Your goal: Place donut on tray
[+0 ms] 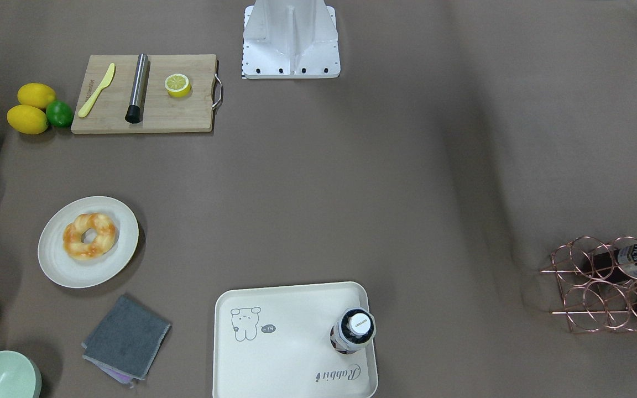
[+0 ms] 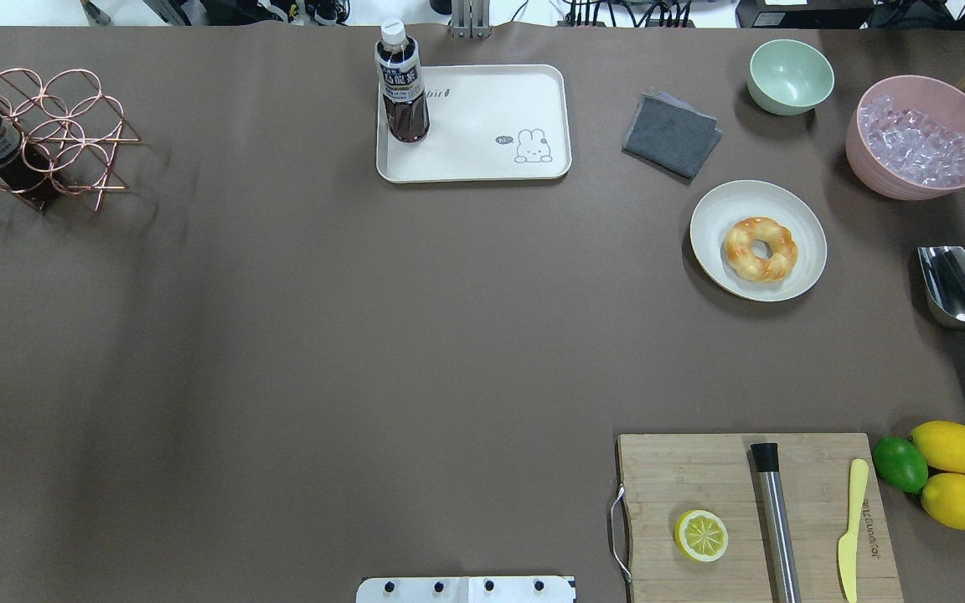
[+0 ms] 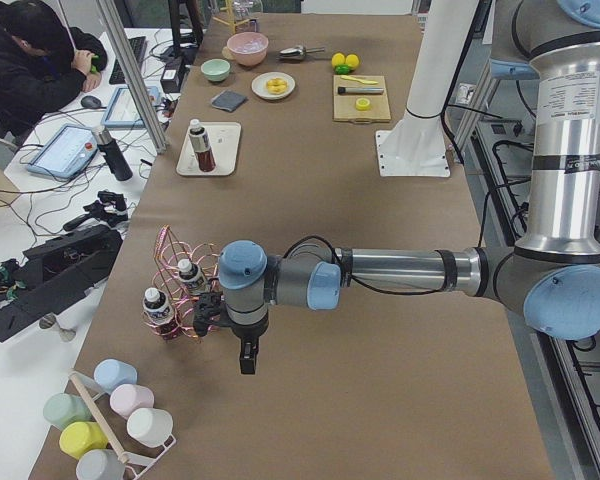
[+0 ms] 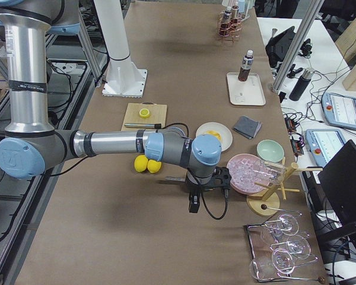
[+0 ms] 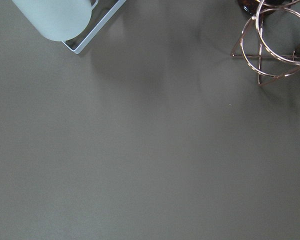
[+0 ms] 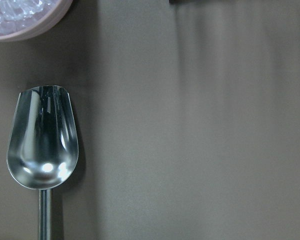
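Seen from overhead, the brown-covered worktop (image 2: 323, 335) bears the cream tray (image 2: 474, 126) at twelve o'clock near the far edge. A folded grey cloth (image 2: 672, 135) and a mint-green bowl (image 2: 790, 75) lie at one o'clock. A pink bowl (image 2: 918, 193) sits at two o'clock, with a round off-white plate (image 2: 713, 226) nearer the middle. A steel scoop (image 2: 956, 289) lies at three o'clock. At four to five o'clock a wooden cutting board (image 2: 700, 469) sits by the near edge; just beside it are two lemons (image 2: 949, 446) and a lime (image 2: 900, 463), touching one another. A copper wire rack (image 2: 38, 138) stands at ten o'clock, and the robot's white base plate (image 2: 466, 589) at six.
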Motion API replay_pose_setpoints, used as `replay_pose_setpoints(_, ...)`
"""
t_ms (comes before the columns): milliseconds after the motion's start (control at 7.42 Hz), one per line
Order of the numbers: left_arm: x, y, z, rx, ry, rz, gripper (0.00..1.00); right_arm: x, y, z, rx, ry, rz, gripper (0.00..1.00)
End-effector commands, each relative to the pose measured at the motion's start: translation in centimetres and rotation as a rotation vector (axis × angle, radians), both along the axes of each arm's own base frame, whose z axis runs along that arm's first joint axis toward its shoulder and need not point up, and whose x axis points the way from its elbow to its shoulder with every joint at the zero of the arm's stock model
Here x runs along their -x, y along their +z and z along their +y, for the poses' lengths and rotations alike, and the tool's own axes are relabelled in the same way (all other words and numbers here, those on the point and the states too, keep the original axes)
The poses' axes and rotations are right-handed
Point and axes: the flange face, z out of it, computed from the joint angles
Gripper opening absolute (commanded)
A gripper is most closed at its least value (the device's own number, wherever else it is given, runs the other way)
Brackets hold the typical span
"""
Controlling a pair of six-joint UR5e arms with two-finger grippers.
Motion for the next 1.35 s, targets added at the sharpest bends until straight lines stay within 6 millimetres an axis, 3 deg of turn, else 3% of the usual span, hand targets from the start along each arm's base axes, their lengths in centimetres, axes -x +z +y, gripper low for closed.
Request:
replay_pose_setpoints(0,0.0,0.0,0.1,0.003,0.001,0.001,0.98,0.0,-0.8,-0.2,0.003,0.024,0.003,1.0)
replay_pose_setpoints(135,0.0,0.2,0.2,0.006,0.001,0.001,0.98,0.5,-2.5,-0.9,0.026,0.084,-0.005,1.0)
replay_pose_setpoints(404,-0.1,0.5,0.3,0.012,0.002,-0.001,0.98,6.0,-7.0,-4.0,0.039,0.121,-0.056,1.0)
replay_pose_setpoints(539,-0.1,0.8,0.3,0.018,0.002,0.001,0.98,8.9,-7.9,-5.3,0.056,0.131,-0.056,1.0)
replay_pose_setpoints(1079,-0.2,1.0,0.3,0.022,0.005,0.001,0.98,13.4,-11.2,-8.2,-0.015,0.076,-0.159,1.0)
replay_pose_setpoints(1213,-0.3,1.3,0.4,0.028,0.005,-0.001,0.98,14.6,-10.6,-8.9,-0.059,0.054,-0.173,1.0)
